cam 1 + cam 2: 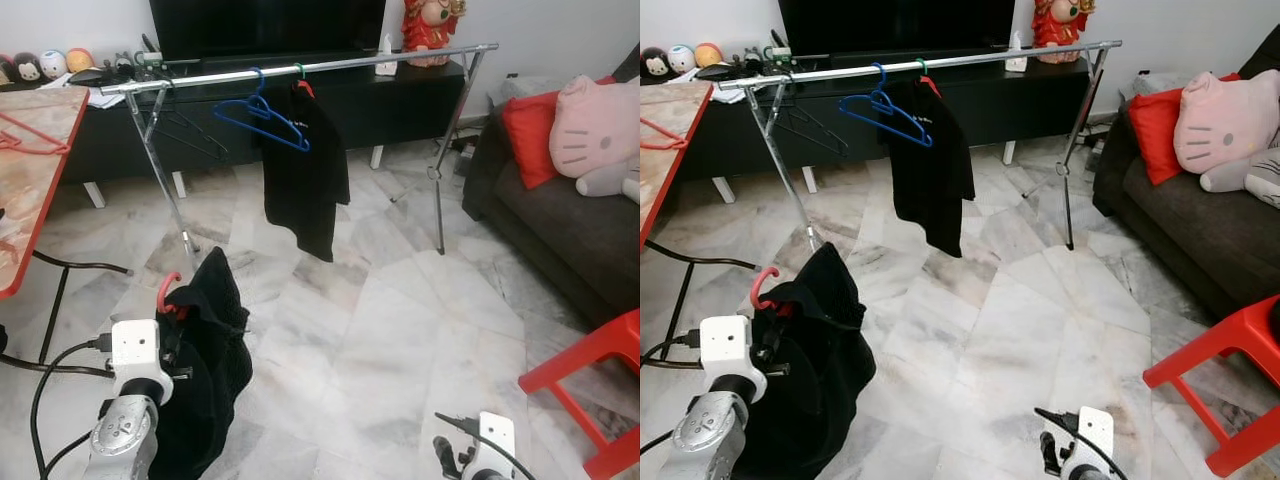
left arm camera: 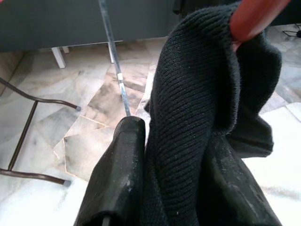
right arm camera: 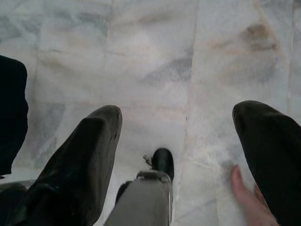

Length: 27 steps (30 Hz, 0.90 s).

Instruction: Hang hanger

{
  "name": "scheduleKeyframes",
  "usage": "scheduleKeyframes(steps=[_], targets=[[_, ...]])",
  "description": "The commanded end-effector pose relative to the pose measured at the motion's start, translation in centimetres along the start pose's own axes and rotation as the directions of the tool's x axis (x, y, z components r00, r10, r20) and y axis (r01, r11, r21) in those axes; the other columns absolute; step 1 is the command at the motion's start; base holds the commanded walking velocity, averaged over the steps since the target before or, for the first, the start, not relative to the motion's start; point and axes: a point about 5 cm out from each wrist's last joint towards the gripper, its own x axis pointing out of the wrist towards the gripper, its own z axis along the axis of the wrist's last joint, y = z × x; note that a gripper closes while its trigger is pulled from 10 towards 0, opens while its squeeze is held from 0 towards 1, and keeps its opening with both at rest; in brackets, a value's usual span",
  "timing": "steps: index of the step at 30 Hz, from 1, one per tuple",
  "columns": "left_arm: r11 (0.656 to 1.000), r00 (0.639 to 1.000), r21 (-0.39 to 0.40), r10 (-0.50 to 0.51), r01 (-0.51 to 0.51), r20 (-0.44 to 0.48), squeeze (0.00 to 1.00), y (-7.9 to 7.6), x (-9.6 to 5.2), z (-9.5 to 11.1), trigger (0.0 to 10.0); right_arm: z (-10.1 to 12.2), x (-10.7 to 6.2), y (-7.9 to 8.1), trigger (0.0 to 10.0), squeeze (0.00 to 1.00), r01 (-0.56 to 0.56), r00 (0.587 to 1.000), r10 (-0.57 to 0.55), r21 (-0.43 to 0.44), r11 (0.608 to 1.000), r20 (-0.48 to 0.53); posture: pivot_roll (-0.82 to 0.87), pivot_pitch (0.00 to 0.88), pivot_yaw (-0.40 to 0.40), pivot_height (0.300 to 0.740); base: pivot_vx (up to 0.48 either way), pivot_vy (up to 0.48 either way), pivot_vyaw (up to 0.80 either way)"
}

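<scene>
- Red hanger (image 1: 168,293) carrying a black knit garment (image 1: 205,360) is held low by the left hand (image 2: 155,188), whose black fingers (image 2: 120,179) are clamped on the cloth just under the hook; the garment droops below the hand toward the floor.
- Marble floor (image 1: 400,330), pale with grey and brown veining, spreads under and ahead of both hands.
- Chrome clothes rail (image 1: 300,68) stands well ahead of and above the left hand, in front of a dark TV cabinet (image 1: 400,100); one rail leg shows just past the fingers in the left wrist view.
- On the rail hang a blue hanger (image 1: 262,115), a black hanger (image 1: 190,130) and a black shirt (image 1: 305,170).
- Right hand (image 3: 176,141) hangs low over bare floor, its two fingers spread wide apart and holding nothing.
- Outward of the left hand stands a red-edged desk (image 1: 30,180) with dark metal tube legs on the floor beneath.
- Beyond the right hand are a dark sofa (image 1: 560,230) with a red cushion (image 1: 530,135) and pink plush (image 1: 595,125), and a red stool (image 1: 600,380).
</scene>
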Motion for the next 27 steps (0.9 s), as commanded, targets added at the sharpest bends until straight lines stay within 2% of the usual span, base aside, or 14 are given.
scheduleKeyframes(steps=[1, 6, 12, 14, 16, 20, 27], targets=[[1.000, 0.999, 0.001, -0.020, 0.020, 0.034, 0.00, -0.4, 0.4, 0.9, 10.0, -0.1, 0.0, -0.2, 10.0, 0.00, 0.010, 1.000, -0.010, 0.014, 1.000, -0.004, 0.09, 0.000, -0.005, 0.716, 0.000, 0.000, 0.00], [0.999, 0.998, -0.008, -0.043, 0.044, 0.044, 0.00, -0.7, 0.4, 1.1, 10.0, -0.3, -0.1, -0.3, 10.0, 0.00, 0.013, 1.000, -0.013, 0.010, 1.000, -0.012, 0.09, 0.000, -0.014, 0.716, 0.000, 0.000, 0.00], [0.996, 0.996, -0.018, -0.084, 0.085, 0.040, 0.00, -1.7, 0.9, 1.0, 10.0, -0.5, -0.2, -0.6, 10.0, 0.00, 0.027, 0.999, -0.027, 0.011, 1.000, -0.023, 0.07, 0.000, -0.014, 0.716, 0.274, 0.000, 0.00], [0.995, 0.994, -0.019, -0.101, 0.102, 0.042, 0.00, -2.1, 1.1, 1.0, 10.0, -0.4, -0.2, -1.1, 10.0, 0.00, 0.042, 0.999, -0.041, 0.027, 0.999, -0.023, 0.07, 0.000, -0.014, 0.716, 0.307, 0.000, 0.00], [0.992, 0.991, -0.031, -0.123, 0.125, 0.050, 0.00, -2.7, 1.4, 1.2, 10.0, -0.2, -0.4, -2.4, 10.0, 0.00, 0.089, 0.996, -0.088, 0.067, 0.994, -0.027, 0.07, 0.000, -0.011, 0.716, 0.324, 0.000, 0.00], [0.990, 0.989, -0.029, -0.138, 0.140, 0.049, 0.00, -2.9, 1.3, 1.2, 10.0, -0.3, -0.6, -3.0, 10.0, 0.00, 0.088, 0.996, -0.087, 0.042, 0.995, -0.034, 0.07, 0.000, -0.006, 0.716, 0.339, 0.000, 0.00], [0.986, 0.986, -0.017, -0.164, 0.165, 0.034, 0.00, -2.7, 1.1, 0.8, 10.0, -0.8, -0.8, -3.4, 10.0, 0.00, 0.099, 0.994, -0.096, 0.065, 0.993, -0.048, 0.05, 0.000, 0.015, 0.716, 0.374, 0.000, 0.00]])
